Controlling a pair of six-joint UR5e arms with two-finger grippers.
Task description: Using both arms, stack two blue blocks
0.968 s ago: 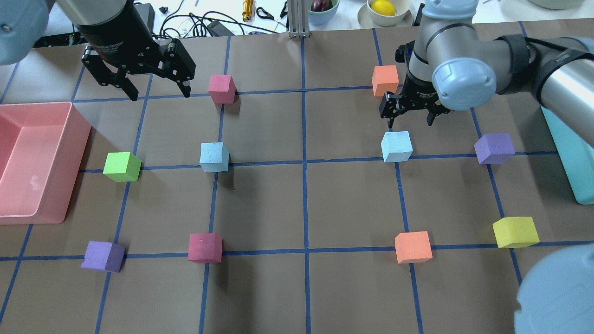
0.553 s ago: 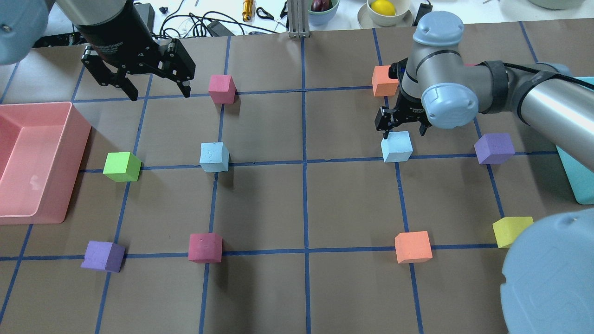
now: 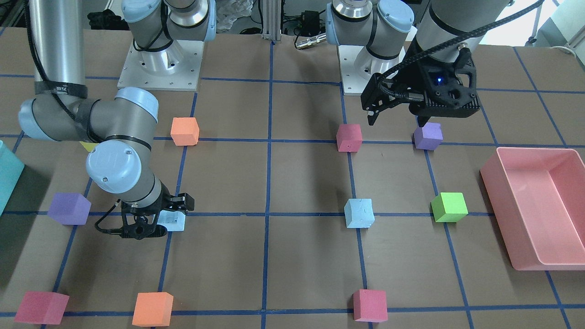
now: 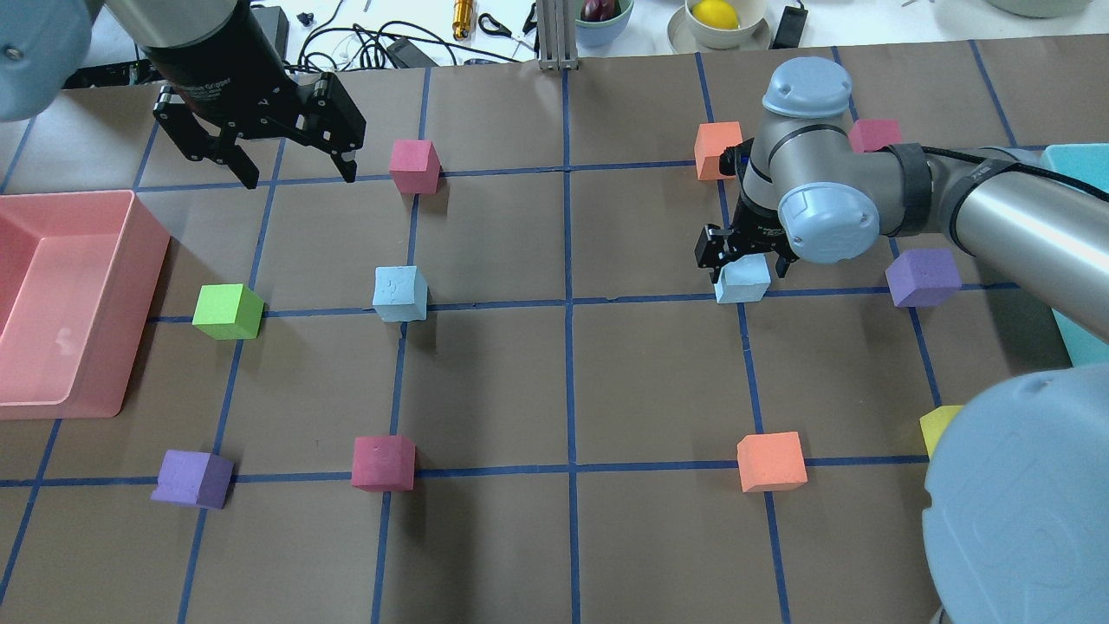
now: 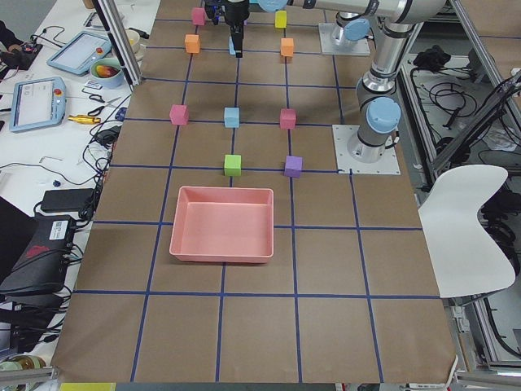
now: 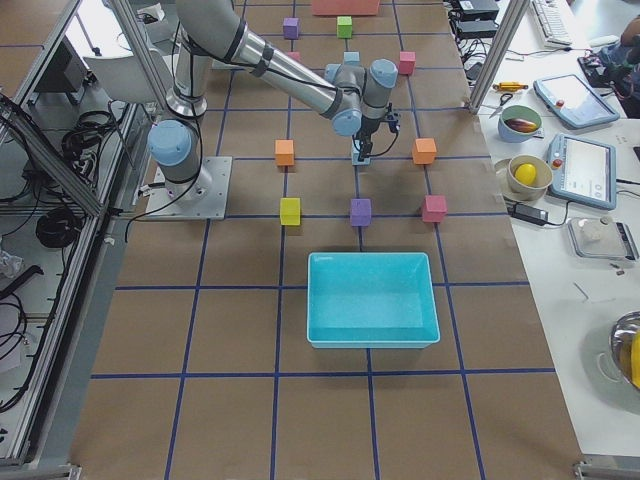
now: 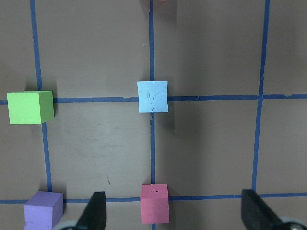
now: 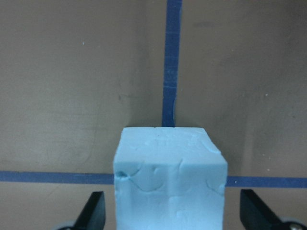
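One pale blue block [image 4: 743,284] sits at the right on a tape crossing. My right gripper [image 4: 743,260] is low over it, open, with a finger on either side and not touching. In the right wrist view the block [image 8: 170,177] fills the space between the fingertips [image 8: 93,213] with a gap on each side. The other blue block [image 4: 400,293] sits left of centre, also in the left wrist view [image 7: 152,96]. My left gripper [image 4: 299,173] hangs open and empty, high at the far left, away from that block.
A pink bin [image 4: 139,260] stands at the left edge, a teal bin [image 4: 1074,347] at the right edge. Other cubes are spread on the grid: green [image 4: 227,311], red [image 4: 414,165], orange [image 4: 717,149], purple [image 4: 923,277], orange [image 4: 771,461], red [image 4: 383,462].
My right gripper has moved down, from higher above the right blue block to straddling it. The left arm has not moved.
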